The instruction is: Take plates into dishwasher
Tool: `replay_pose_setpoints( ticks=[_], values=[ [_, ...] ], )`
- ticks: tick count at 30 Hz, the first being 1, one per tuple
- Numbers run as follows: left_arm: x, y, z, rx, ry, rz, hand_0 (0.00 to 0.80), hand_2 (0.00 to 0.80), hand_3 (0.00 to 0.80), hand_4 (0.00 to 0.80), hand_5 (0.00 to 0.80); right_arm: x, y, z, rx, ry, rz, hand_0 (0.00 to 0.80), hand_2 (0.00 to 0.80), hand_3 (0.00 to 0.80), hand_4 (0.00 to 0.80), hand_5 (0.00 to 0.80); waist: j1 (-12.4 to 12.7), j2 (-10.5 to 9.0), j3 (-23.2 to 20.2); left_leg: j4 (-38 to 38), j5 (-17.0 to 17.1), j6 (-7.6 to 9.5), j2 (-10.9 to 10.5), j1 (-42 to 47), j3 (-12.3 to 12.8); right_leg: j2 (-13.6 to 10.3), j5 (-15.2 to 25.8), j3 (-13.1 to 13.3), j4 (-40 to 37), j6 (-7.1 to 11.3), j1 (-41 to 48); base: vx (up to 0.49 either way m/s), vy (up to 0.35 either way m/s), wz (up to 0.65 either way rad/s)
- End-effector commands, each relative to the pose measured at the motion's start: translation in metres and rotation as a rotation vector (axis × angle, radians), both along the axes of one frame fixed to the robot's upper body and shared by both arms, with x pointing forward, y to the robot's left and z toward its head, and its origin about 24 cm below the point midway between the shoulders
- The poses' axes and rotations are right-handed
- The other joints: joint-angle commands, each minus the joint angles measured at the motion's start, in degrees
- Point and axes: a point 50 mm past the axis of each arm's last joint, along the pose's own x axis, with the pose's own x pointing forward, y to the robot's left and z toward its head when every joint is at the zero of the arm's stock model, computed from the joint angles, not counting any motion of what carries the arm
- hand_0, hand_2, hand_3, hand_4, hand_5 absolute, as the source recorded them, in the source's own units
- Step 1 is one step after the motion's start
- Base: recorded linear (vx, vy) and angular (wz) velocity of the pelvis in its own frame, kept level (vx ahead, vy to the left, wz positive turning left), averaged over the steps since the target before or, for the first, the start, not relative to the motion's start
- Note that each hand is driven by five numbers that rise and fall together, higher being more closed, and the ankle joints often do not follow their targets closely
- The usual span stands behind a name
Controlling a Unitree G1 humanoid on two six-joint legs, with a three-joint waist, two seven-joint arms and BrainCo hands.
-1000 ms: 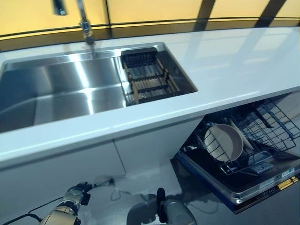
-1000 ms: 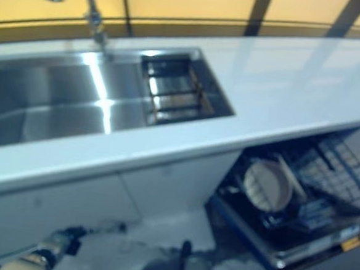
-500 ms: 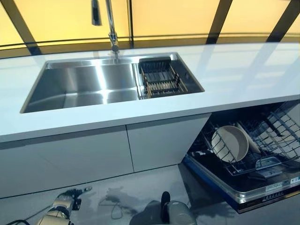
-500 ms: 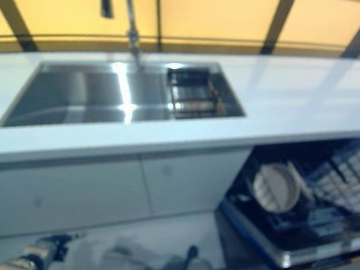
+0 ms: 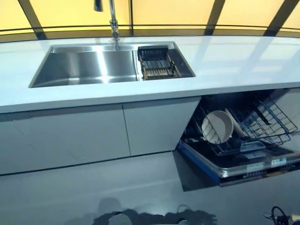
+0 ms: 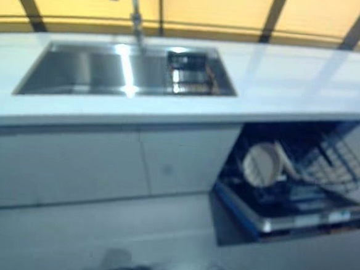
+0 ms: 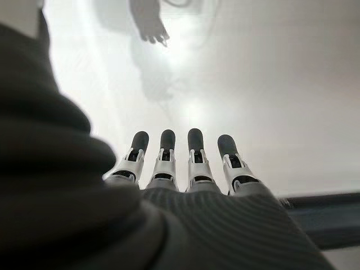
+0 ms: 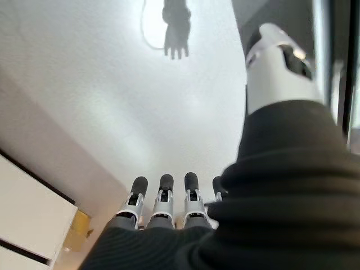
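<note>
Both the left hand [image 7: 185, 163] and the right hand [image 8: 163, 205] are hanging with fingers straight, holding nothing. A plate [image 5: 217, 126] is standing upright in the dishwasher rack [image 5: 262, 129] beneath the counter [image 5: 225, 70].

Sink in the table, open dishwasher below right.
The drying rack [image 5: 157, 67] sits in the sink's [image 5: 89, 68] right end; the faucet [image 5: 113, 18] stands behind; plates [image 5: 217, 126] stand in the dishwasher rack [image 5: 262, 123].

White countertop [image 5: 225, 70] with inset steel sink [image 5: 89, 65], dark drain rack [image 5: 157, 65] inside its right end.
</note>
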Motion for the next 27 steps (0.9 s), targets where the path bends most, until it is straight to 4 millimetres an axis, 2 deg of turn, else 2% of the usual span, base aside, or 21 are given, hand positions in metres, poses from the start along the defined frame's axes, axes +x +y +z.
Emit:
replay_pose_setpoints(
  ticks=[1, 5, 9, 12, 13, 15, 16, 19, 22, 24, 25, 26, 27],
  values=[
    [0.026, 0.000, 0.004, 0.010, -0.065, -0.050, 0.000, 0.000, 0.000, 0.000, 0.000, -0.009, -0.014, 0.012, -0.063, 0.025, -0.029, 0.000, 0.000, 0.000, 0.000, 0.000, -1.8, -0.34, -1.0, -3.9, 2.0, 2.27, 0.4, 2.4, -1.1, -1.0, 1.2, 0.7, 2.1, 1.33, 0.3, -0.093, -0.049, 0.02],
    [0.026, -0.009, -0.001, -0.005, -0.060, -0.080, 0.000, 0.000, 0.000, 0.000, 0.000, -0.014, -0.012, 0.010, -0.054, 0.099, 0.000, 0.000, 0.000, 0.000, 0.000, 0.000, -2.4, -0.09, -1.4, -6.9, 3.0, 1.88, 0.3, 3.8, -0.4, -0.8, 1.0, 0.3, 2.2, 1.14, -0.1, -0.084, -0.044, 0.05],
    [0.034, -0.001, 0.005, 0.020, -0.048, -0.123, 0.000, 0.000, 0.000, 0.000, 0.000, -0.025, 0.003, -0.005, 0.006, 0.152, -0.036, 0.000, 0.000, 0.000, 0.000, 0.000, -2.9, 0.96, -0.6, -6.8, 3.3, 2.47, -0.1, 2.9, -1.5, -0.6, -0.9, 1.0, 5.8, 0.56, -2.3, -0.135, -0.094, -0.03],
    [0.048, 0.006, 0.013, 0.042, -0.072, -0.142, 0.000, 0.000, 0.000, 0.000, 0.000, -0.019, 0.009, -0.009, 0.013, 0.130, -0.066, 0.000, 0.000, 0.000, 0.000, 0.000, -3.1, 2.05, 1.5, -4.1, 3.0, 2.89, 0.0, -0.4, -3.1, -0.4, -2.9, 1.5, 10.9, -0.31, -6.1, -0.317, -0.109, 0.03],
    [0.063, 0.007, 0.018, 0.051, -0.104, -0.157, 0.000, 0.000, 0.000, 0.000, 0.000, -0.005, 0.012, -0.009, 0.016, 0.066, -0.090, 0.000, 0.000, 0.000, 0.000, 0.000, -3.2, 3.15, 4.4, -1.9, 3.1, 2.94, -0.1, -3.5, -5.0, -0.6, -3.7, 2.0, 13.7, -1.14, -9.0, -0.452, -0.095, 0.25],
    [0.072, 0.005, 0.020, 0.053, -0.127, -0.161, 0.000, 0.000, 0.000, 0.000, 0.000, 0.011, 0.015, -0.008, 0.020, -0.001, -0.118, 0.000, 0.000, 0.000, 0.000, 0.000, -3.2, 4.08, 6.4, -0.4, 3.2, 3.02, -0.6, -5.8, -6.5, -0.9, -3.8, 2.3, 15.1, -1.60, -11.1, -0.431, -0.059, 0.35],
    [0.078, -0.001, 0.018, 0.046, -0.146, -0.164, 0.000, 0.000, 0.000, 0.000, 0.000, 0.030, 0.021, -0.007, 0.053, -0.106, -0.177, 0.000, 0.000, 0.000, 0.000, 0.000, -3.3, 5.38, 8.3, 0.4, 3.4, 3.00, -1.2, -7.7, -7.7, -1.1, -3.9, 2.7, 16.6, -1.93, -13.4, -0.346, -0.005, 0.19],
    [0.084, -0.010, 0.014, 0.026, -0.160, -0.179, 0.000, 0.000, 0.000, 0.000, 0.000, 0.057, 0.027, -0.002, 0.124, -0.271, -0.252, 0.000, 0.000, 0.000, 0.000, 0.000, -3.4, 7.13, 10.2, 1.1, 3.8, 2.75, -1.6, -9.4, -8.1, -1.7, -4.1, 3.0, 18.2, -2.39, -15.8, -0.235, 0.043, -0.07],
    [0.092, -0.039, 0.001, -0.029, -0.207, -0.177, 0.000, 0.000, 0.000, 0.000, 0.000, 0.102, 0.029, 0.017, 0.192, -0.566, -0.356, 0.000, 0.000, 0.000, 0.000, 0.000, -3.9, 10.79, 12.1, 1.4, 4.6, 2.50, -2.8, -11.3, -8.4, -2.2, -5.3, 4.0, 21.0, -3.39, -19.3, -0.149, 0.184, -0.23],
    [0.094, -0.047, -0.002, -0.049, -0.221, -0.174, 0.000, 0.000, 0.000, 0.000, 0.000, 0.114, 0.031, 0.022, 0.209, -0.635, -0.382, 0.000, 0.000, 0.000, 0.000, 0.000, -4.0, 11.72, 12.5, 1.5, 4.7, 2.44, -3.0, -11.8, -8.2, -2.3, -5.9, 4.0, 22.1, -3.70, -20.3, -0.085, 0.122, -0.12],
    [0.095, -0.058, -0.006, -0.080, -0.237, -0.168, 0.000, 0.000, 0.000, 0.000, 0.000, 0.131, 0.035, 0.031, 0.256, -0.745, -0.425, 0.000, 0.000, 0.000, 0.000, 0.000, -4.1, 12.96, 13.2, 1.7, 5.0, 2.30, -3.3, -12.5, -7.8, -2.4, -6.5, 3.8, 23.5, -4.11, -21.7, -0.065, 0.078, -0.06],
    [0.095, -0.058, -0.006, -0.081, -0.238, -0.167, 0.000, 0.000, 0.000, 0.000, 0.000, 0.131, 0.035, 0.031, 0.256, -0.747, -0.427, 0.000, 0.000, 0.000, 0.000, 0.000, -4.1, 12.99, 13.2, 1.8, 5.0, 2.29, -3.3, -12.6, -7.8, -2.5, -6.5, 3.8, 23.6, -4.12, -21.8, -0.090, 0.107, -0.07],
    [0.095, -0.064, -0.009, -0.099, -0.243, -0.164, 0.000, 0.000, 0.000, 0.000, 0.000, 0.140, 0.036, 0.037, 0.281, -0.801, -0.457, 0.000, 0.000, 0.000, 0.000, 0.000, -4.2, 13.68, 13.7, 1.9, 5.1, 2.25, -3.6, -13.0, -7.7, -2.5, -7.0, 3.7, 24.6, -4.36, -22.7, -0.053, 0.051, -0.03]
  ],
)
